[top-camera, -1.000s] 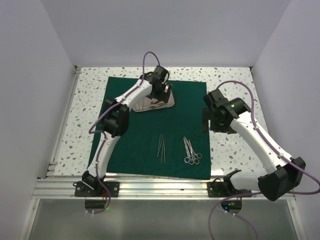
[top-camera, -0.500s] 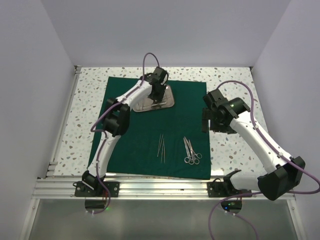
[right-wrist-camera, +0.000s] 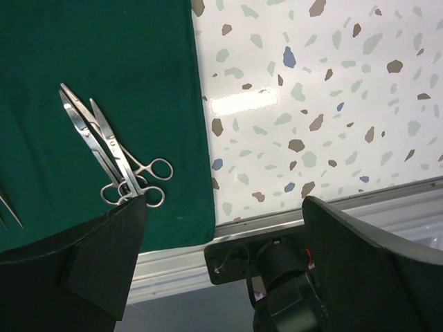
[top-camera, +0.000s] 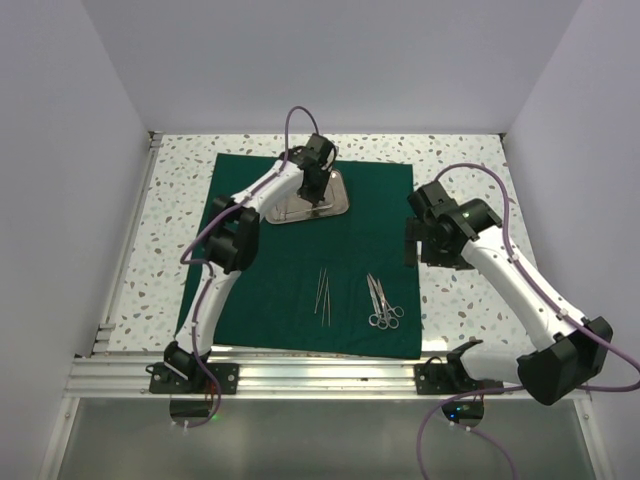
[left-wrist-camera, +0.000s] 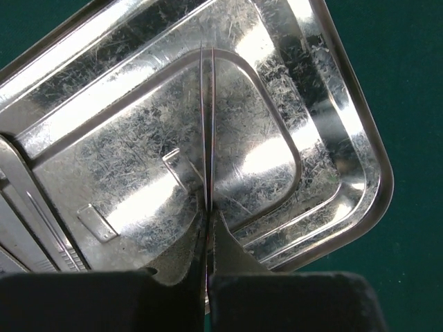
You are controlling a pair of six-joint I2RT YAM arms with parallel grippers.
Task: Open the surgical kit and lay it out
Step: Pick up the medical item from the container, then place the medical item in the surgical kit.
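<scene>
Two groups of instruments already lie on the open green drape (top-camera: 370, 240) near its front edge: the front tweezers (top-camera: 322, 293) and, just to their right, the ring-handled scissors (top-camera: 382, 303). At the back, the steel tray (top-camera: 338, 203) sits on the drape, and the left claw (left-wrist-camera: 208, 218) reaches down into it. Over the last second we see that claw go from spread wide to fully closed. It now pinches the near end of the tray tweezers (left-wrist-camera: 208, 124), a thin pair lying on the tray floor. We judge this to be the pick-up of the next instrument, with lifting it clear and laying it beside the others still to come. The piece is slim and slick, so it could twist or slip in so narrow a pinch. The right claw (right-wrist-camera: 223, 207) hangs wide open and empty above the drape's right edge, where it meets the speckled counter (top-camera: 460, 170).
</scene>
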